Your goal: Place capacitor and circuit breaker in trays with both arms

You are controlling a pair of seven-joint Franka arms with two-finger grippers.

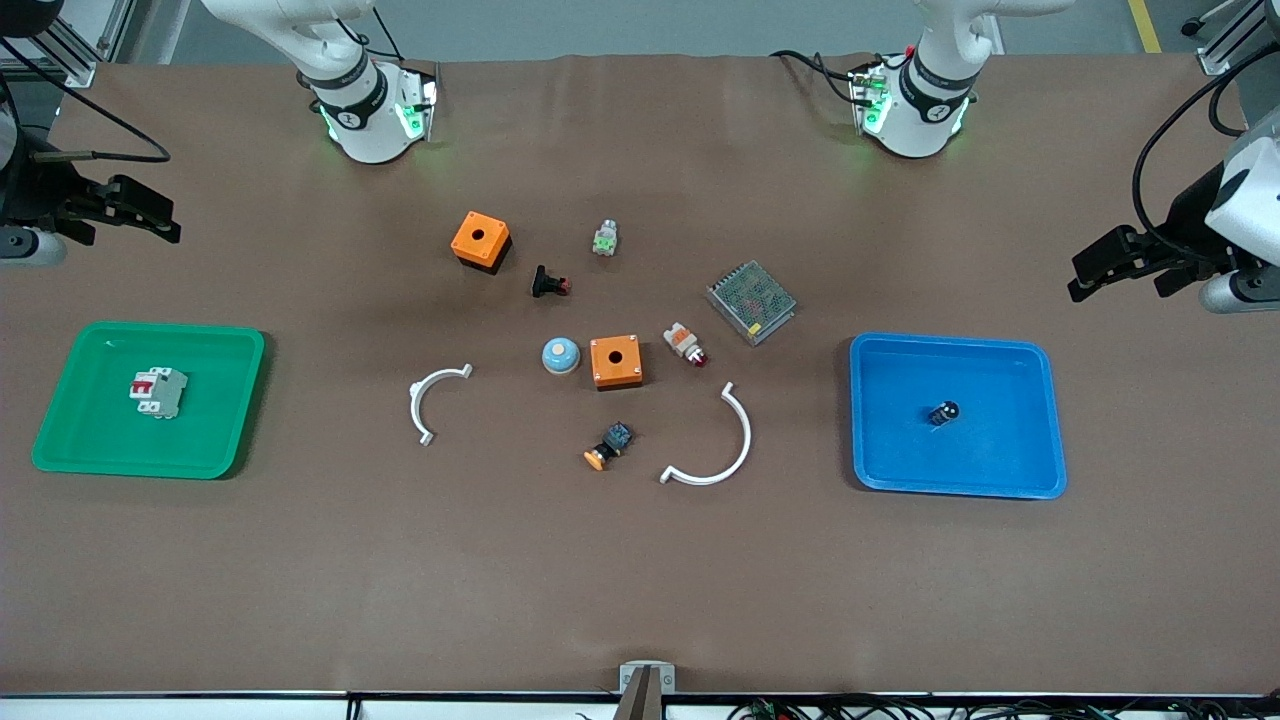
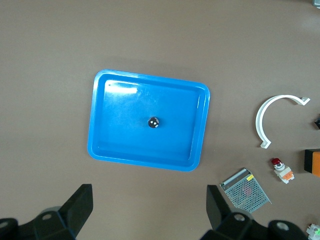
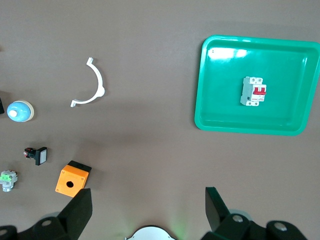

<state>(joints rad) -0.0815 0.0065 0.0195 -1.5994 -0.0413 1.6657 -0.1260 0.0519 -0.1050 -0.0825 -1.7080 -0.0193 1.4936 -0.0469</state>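
The circuit breaker point(image 1: 158, 392) lies mid-tray in the green tray point(image 1: 240, 400), the capacitor point(image 1: 942, 412) mid-tray in the blue tray point(image 1: 1040, 420), bare floor around each. Both arms wait at the table's ends, left gripper point(image 1: 1105, 268) and right gripper point(image 1: 140, 215) spread wide and empty, well clear of the central clutter.

Black capacitor point(image 1: 942, 412) in blue tray point(image 1: 1040, 420); white-grey circuit breaker point(image 1: 158, 392) in green tray point(image 1: 60, 420)

No legible text, labels, brands or numbers on any object or surface.
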